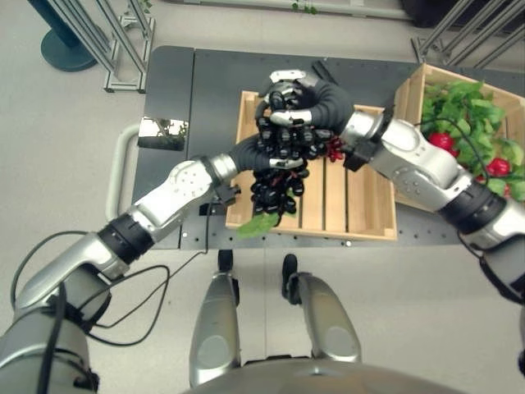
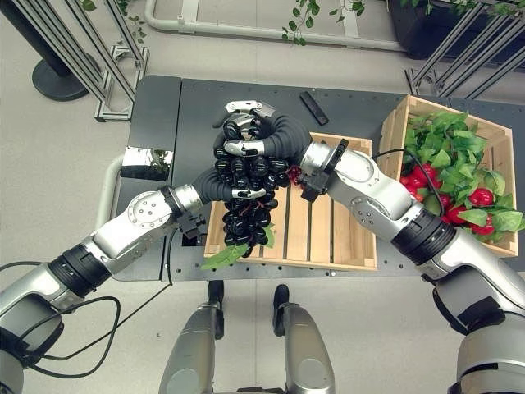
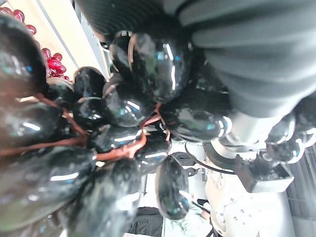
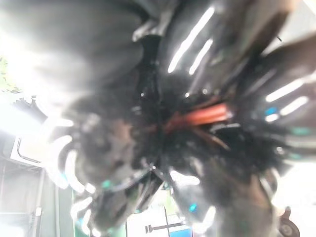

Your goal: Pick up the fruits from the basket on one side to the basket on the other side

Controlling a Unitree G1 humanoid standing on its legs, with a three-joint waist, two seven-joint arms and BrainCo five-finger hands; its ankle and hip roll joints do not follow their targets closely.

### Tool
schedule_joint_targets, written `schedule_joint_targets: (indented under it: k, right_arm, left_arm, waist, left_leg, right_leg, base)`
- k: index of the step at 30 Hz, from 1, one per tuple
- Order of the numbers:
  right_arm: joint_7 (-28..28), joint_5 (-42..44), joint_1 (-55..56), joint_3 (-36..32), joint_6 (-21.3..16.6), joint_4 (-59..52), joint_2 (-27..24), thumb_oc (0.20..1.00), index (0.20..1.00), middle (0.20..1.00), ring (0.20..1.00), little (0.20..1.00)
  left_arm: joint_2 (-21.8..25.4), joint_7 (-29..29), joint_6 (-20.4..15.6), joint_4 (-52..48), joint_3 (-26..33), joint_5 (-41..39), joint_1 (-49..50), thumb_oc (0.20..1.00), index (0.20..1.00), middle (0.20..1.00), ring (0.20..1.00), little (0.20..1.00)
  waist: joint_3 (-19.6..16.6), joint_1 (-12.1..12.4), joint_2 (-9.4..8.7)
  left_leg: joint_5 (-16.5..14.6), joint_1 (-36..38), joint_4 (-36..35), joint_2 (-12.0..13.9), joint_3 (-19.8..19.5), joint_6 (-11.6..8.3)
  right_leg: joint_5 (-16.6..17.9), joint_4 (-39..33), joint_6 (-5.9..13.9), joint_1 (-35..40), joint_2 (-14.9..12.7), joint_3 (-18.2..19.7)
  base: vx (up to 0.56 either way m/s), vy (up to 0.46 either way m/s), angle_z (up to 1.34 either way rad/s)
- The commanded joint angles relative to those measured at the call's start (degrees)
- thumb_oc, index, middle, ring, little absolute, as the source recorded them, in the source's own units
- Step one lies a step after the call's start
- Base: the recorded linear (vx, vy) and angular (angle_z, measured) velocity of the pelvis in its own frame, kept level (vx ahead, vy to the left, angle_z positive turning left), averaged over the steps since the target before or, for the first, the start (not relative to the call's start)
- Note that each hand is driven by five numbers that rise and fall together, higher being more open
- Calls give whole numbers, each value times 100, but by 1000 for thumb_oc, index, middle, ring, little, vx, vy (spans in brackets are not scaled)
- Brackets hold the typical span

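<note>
Starting on the left, there's a small shiny metal block sitting on the dark table, just left of the middle crate.

Next over, both hands meet above the left part of the flat wooden crate in the middle of the table. The left hand comes in from the near left and its silver fingers are wrapped round the middle of a big bunch of black grapes. The right hand reaches across from the right and is curled over the top of the same bunch, on the far side. So the grapes are held up between the two hands, hanging over the crate's left end, with a green leaf dangling at the bottom near the crate's near edge. Whether the bunch touches the slats is hard to say from here.

A little red cluster peeks out right by the right wrist.

Farther back from that, a black bar-shaped thing lies on the table behind the crate.

Rightmost is a deeper wooden box stuffed with green leaves and red fruit.
</note>
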Motion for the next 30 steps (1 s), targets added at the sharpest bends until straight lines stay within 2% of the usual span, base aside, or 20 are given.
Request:
schedule_joint_targets:
  k: [1,7,12,15,21,22,25,27,30]
  right_arm:
    - [25,62,-97,-416,-324,-278,268,1000,1000,1000,1000,1000]
    - [31,11,159,-624,-317,-345,-31,1000,1000,1000,1000,1000]
    - [68,-42,925,-1296,-346,-542,-559,1000,1000,1000,1000,1000]
    - [131,-168,1770,-2101,-415,-571,-843,1000,1000,1000,1000,1000]
    - [197,-122,2588,-2936,-480,-488,-778,1000,1000,1000,1000,1000]
    - [216,-95,2880,-3281,-505,-393,-644,1000,1000,1000,1000,1000]
    - [194,-131,3149,-3591,-551,-278,-513,1000,1000,1000,1000,1000]
    - [238,-328,3662,-4110,-570,-268,-308,1000,1000,1000,1000,1000]
    - [269,-405,3967,-4374,-572,-334,-171,1000,1000,1000,1000,1000]
  left_arm:
    - [-206,36,-256,-183,520,-286,436,200,200,200,200,200]
    - [97,65,-300,-263,1008,-287,865,200,200,200,200,200]
    - [475,2,-348,-478,1815,-380,1648,200,200,200,200,200]
    - [630,-155,-366,-576,2537,-502,2375,200,200,200,200,200]
    - [568,-349,-401,-564,3173,-609,2981,200,200,200,200,200]
    - [464,-368,-431,-522,3443,-617,3211,200,200,200,200,200]
    - [314,-362,-474,-400,3724,-609,3401,200,200,200,200,200]
    - [107,-343,-601,-339,4181,-464,3654,200,200,200,200,200]
    - [-68,-312,-642,-297,4366,-404,3773,200,200,200,200,200]
  waist:
    - [-355,64,-88]
    - [-378,89,-60]
    - [-432,97,-49]
    - [-498,99,-38]
    - [-588,104,-14]
    - [-618,115,9]
    - [-639,138,42]
    - [-637,194,116]
    - [-628,224,152]
  left_leg:
    - [-251,-86,227,149,-198,-37]
    - [-236,-59,195,147,-207,-48]
    - [-233,9,153,160,-238,-73]
    - [-227,70,105,167,-272,-88]
    - [-221,185,7,155,-317,-102]
    - [-216,233,-49,145,-348,-102]
    - [-209,287,-92,141,-376,-106]
    - [-165,392,-221,109,-480,-113]
    - [-143,403,-230,76,-594,-128]
  right_leg:
    - [458,-341,619,27,-395,132]
    - [441,-349,613,52,-396,103]
    - [410,-358,621,117,-393,57]
    - [378,-362,623,183,-386,16]
    - [339,-396,624,300,-385,-48]
    - [322,-391,628,342,-393,-76]
    - [300,-365,627,378,-415,-130]
    - [230,-292,620,475,-459,-270]
    - [150,-200,595,526,-494,-399]
  base:
    - [0,0,0]
    - [0,0,0]
    - [5,-13,1]
    - [21,-34,4]
    - [32,-31,9]
    - [30,-18,9]
    - [26,-18,9]
    - [36,-38,13]
    - [24,-56,27]
